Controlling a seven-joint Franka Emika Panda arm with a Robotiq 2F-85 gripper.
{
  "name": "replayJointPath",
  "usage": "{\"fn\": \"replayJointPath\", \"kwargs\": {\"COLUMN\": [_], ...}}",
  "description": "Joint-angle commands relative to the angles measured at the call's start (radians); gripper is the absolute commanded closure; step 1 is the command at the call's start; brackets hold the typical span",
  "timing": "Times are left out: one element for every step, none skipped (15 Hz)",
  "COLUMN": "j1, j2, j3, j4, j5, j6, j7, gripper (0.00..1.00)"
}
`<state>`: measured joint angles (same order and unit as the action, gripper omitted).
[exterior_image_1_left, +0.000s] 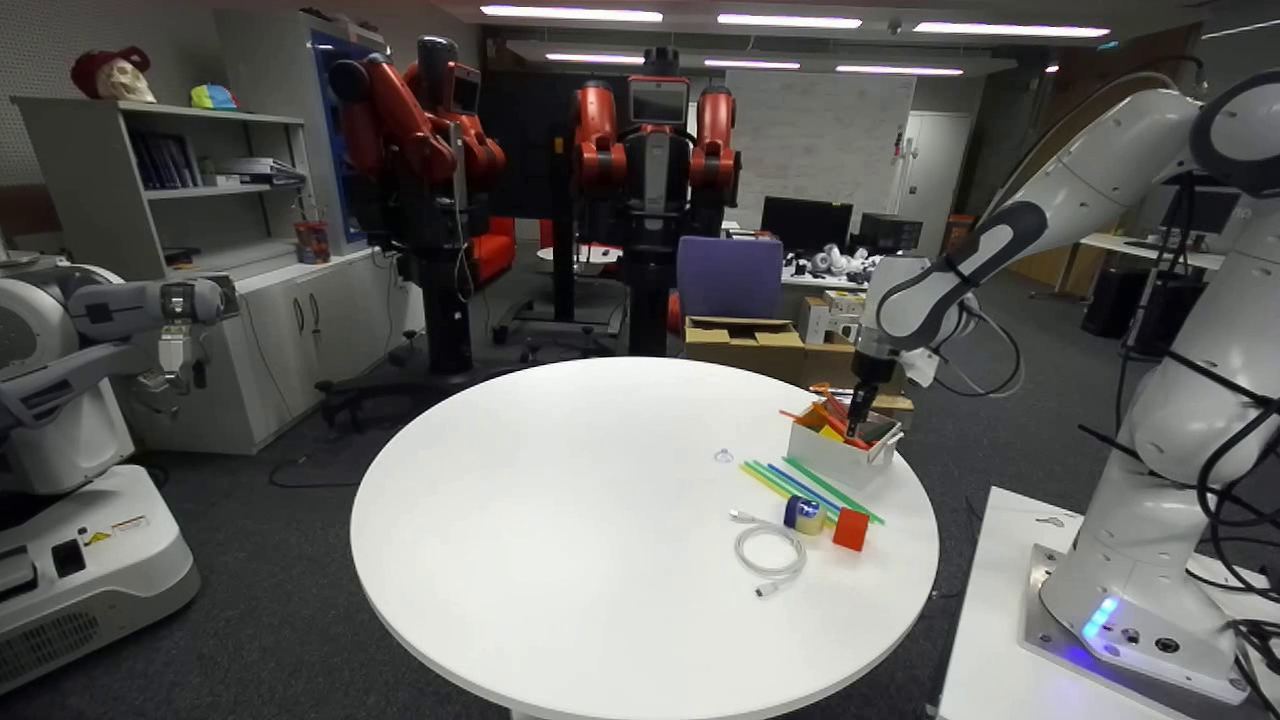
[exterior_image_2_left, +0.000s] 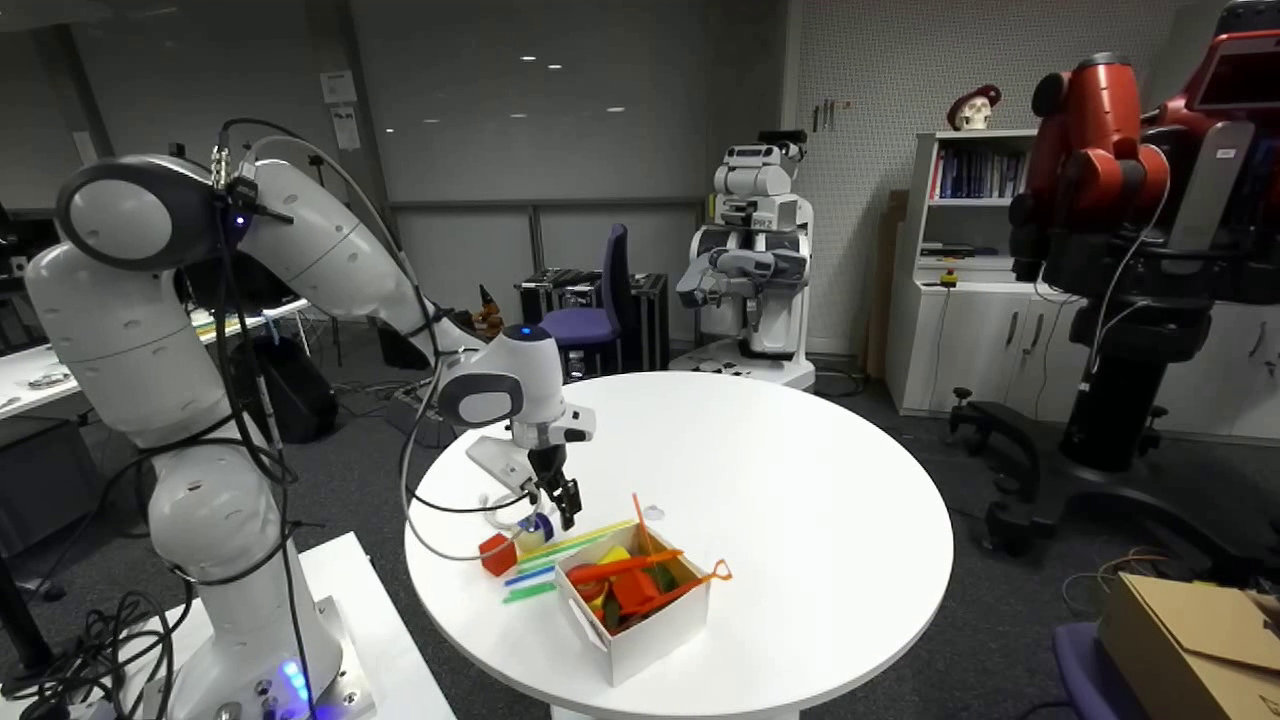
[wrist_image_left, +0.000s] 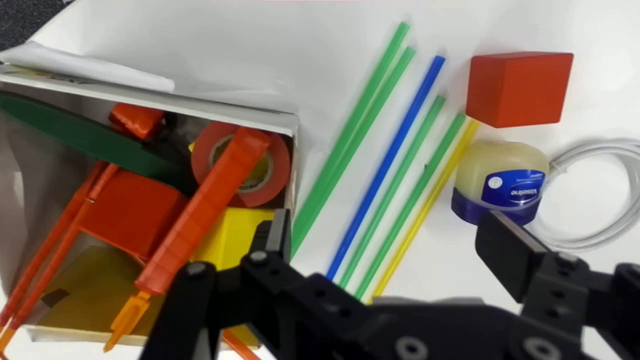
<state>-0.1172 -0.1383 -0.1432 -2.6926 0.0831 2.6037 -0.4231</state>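
Observation:
My gripper (wrist_image_left: 386, 215) is open and empty, its fingers spread above the white table. It also shows in both exterior views (exterior_image_1_left: 855, 425) (exterior_image_2_left: 565, 503). Below it lie several straws: green (wrist_image_left: 352, 135), blue (wrist_image_left: 390, 160) and yellow (wrist_image_left: 430, 202). The left finger is over the edge of a white box (wrist_image_left: 235, 114). The box holds a red wrapped stick (wrist_image_left: 205, 210), a red tape roll (wrist_image_left: 277, 172), a dark green flat piece (wrist_image_left: 95, 132) and a yellow block (wrist_image_left: 240, 230). The right finger overlaps a Vaseline jar (wrist_image_left: 500, 180) in view. A red cube (wrist_image_left: 520, 90) stands beside the jar.
A coiled white cable (exterior_image_1_left: 770, 560) lies beside the jar. A small clear object (exterior_image_1_left: 723, 455) lies near the straws. The round white table (exterior_image_1_left: 560, 540) has its edge close behind the box (exterior_image_2_left: 660, 630). Orange sticks (exterior_image_2_left: 715, 572) stick out over the box rim.

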Motion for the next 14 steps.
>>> {"fn": "replayJointPath", "kwargs": {"j1": [0.055, 0.07, 0.08, 0.089, 0.093, 0.097, 0.097, 0.097, 0.097, 0.101, 0.108, 0.115, 0.123, 0.132], "j2": [0.008, 0.031, 0.054, 0.085, 0.112, 0.142, 0.176, 0.207, 0.245, 0.277, 0.307, 0.343, 0.372, 0.402], "j3": [0.023, 0.035, 0.049, 0.066, 0.079, 0.091, 0.101, 0.108, 0.109, 0.104, 0.094, 0.084, 0.073, 0.06], "j4": [0.007, 0.022, 0.038, 0.052, 0.068, 0.085, 0.102, 0.123, 0.151, 0.179, 0.208, 0.244, 0.277, 0.308], "j5": [0.072, 0.088, 0.102, 0.117, 0.122, 0.126, 0.114, 0.094, 0.065, 0.043, 0.028, 0.013, -0.005, -0.02], "j6": [0.016, 0.026, 0.034, 0.072, 0.095, 0.123, 0.154, 0.169, 0.175, 0.176, 0.169, 0.153, 0.132, 0.121], "j7": [0.099, 0.142, 0.194, 0.266, 0.338, 0.405, 0.478, 0.557, 0.63, 0.691, 0.742, 0.788, 0.83, 0.87], "gripper": [0.0, 0.0, 0.0, 0.0, 0.0, 0.0, 0.0, 0.0, 0.0, 0.0, 0.0, 0.0, 0.0, 0.0]}}
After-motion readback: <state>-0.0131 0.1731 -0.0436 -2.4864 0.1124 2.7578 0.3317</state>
